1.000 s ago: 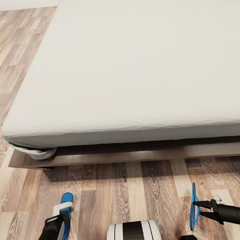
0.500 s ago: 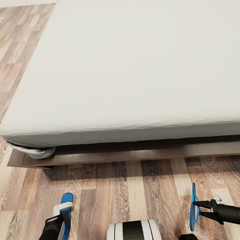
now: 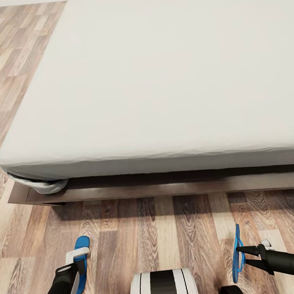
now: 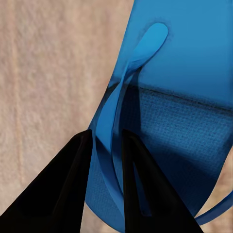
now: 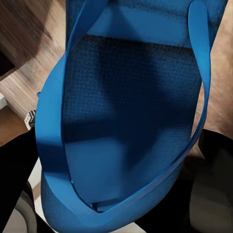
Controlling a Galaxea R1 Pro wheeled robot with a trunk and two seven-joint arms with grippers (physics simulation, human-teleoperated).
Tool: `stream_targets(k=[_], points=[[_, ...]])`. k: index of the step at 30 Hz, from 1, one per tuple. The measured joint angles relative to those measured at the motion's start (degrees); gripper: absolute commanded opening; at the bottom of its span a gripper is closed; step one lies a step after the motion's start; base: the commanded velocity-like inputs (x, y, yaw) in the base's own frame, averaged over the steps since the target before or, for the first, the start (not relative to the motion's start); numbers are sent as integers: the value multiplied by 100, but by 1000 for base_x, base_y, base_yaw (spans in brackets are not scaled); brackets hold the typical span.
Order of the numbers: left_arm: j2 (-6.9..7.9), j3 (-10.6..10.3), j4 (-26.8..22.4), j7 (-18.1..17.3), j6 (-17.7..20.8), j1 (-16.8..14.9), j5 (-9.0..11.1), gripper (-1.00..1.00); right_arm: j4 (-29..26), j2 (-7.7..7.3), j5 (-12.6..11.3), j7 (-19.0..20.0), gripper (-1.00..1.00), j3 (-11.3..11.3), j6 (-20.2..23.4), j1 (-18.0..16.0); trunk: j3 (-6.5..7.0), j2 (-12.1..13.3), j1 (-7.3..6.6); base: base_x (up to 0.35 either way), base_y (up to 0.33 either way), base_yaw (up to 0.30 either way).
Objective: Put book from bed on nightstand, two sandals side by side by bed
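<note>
- The left gripper (image 3: 77, 260), in the lower left of the head view, is clenched on a strap of the left sandal (image 3: 81, 263). In the left wrist view, the two black fingers (image 4: 73, 184) pinch the thin strap (image 4: 114, 126) from both sides.
- The right gripper (image 3: 239, 250), in the lower right of the head view, holds the right sandal (image 3: 236, 253) on its edge, so the sole stands nearly upright above the floor (image 3: 165, 227).
- The bed (image 3: 157, 73) fills the upper part of the head view, with its dark frame (image 3: 170, 189) below the mattress. No book or nightstand is visible here.
- Risk: the left grasp is only on a thin strap, so the sandal can swing or slip out when the arm moves.
- Risk: the right sandal, if released while it is on edge, can fall on either face or roll away from the bed.
- Risk: the two sandals are well apart, so they can end up not side by side if each is simply put down where it is.
</note>
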Motion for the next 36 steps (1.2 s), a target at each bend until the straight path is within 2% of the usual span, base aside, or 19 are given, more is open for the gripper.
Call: stream_targets(k=[21,22,36], points=[[-5,-8,0,0,0,-1,-7,-100,0,0,0,1,-100,1,-5,0,0,0,0,0,0,0],[-5,-8,0,3,0,0,-9,100,0,0,0,0,-100,0,-5,0,0,0,0,0,0,0],[-11,-23,1,36,8,-1,-57,100,0,0,0,0,-100,0,-4,0,0,0,0,0,0,0]])
